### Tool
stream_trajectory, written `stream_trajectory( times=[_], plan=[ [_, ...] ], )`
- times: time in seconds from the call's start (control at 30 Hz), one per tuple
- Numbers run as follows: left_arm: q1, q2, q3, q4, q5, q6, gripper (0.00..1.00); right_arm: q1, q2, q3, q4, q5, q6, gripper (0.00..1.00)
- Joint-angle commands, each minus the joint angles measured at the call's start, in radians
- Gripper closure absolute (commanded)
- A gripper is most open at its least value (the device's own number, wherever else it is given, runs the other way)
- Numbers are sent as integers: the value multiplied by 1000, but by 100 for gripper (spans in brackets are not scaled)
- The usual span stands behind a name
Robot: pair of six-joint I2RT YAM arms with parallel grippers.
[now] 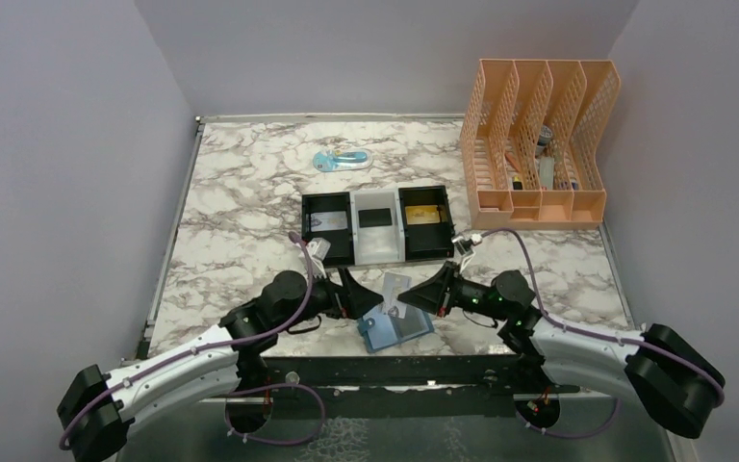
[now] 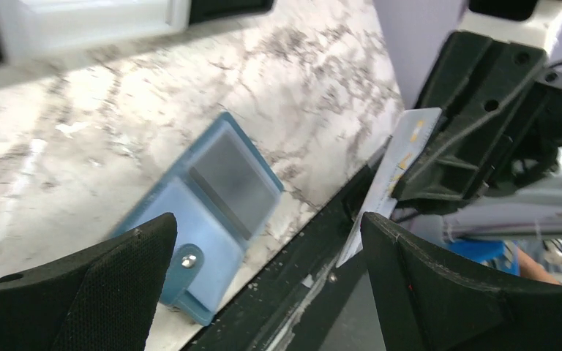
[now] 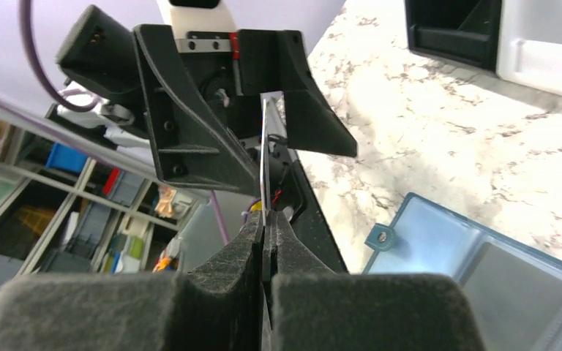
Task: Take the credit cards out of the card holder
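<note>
The right pincer point(image 3: 265, 241) is pressed together on a white card point(image 3: 263, 146), which juts edge-on from its tips toward the left pincer point(image 2: 267, 219); that one is spread wide and holds nothing; the card holder point(image 1: 396, 327) lies open on the desk point(image 1: 250, 192) at its near edge, beneath both, long axis running arm to arm; the tray point(image 1: 375, 248) lies beyond.

The card holder point(image 1: 399, 329) is lying open and flat at the near edge of the marble tabletop point(image 1: 250, 192), teal-blue outside and paler blue inside, showing a clear window pocket and a snap tab. A pale credit card point(image 1: 394, 287) is held roughly flat well above it, pinched in the right gripper point(image 3: 265, 252) (its print is too blurred to read). A grey card point(image 1: 327, 221) and a gold card point(image 1: 423, 214) are lying in the black end compartments of the tray point(image 1: 377, 257).
</note>
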Motion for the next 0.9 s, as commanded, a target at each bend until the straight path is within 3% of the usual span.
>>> stream_trajectory(
  times=[0.0,0.23,0.47,0.6,0.87],
  plan=[
    [4,-30,103,-278,-167,92,1,-6,-120,12,-238,126,-87,99],
    [18,102,295,-514,-302,184,1,-5,-245,51,-420,211,-147,99],
    [110,227,506,-657,-302,313,1,-6,-255,124,-521,245,-214,99],
    [262,235,545,-686,-227,385,1,-5,-243,161,-552,270,-258,99],
    [715,287,558,-684,73,513,1,-6,-173,273,-617,290,-361,99]
  ],
)
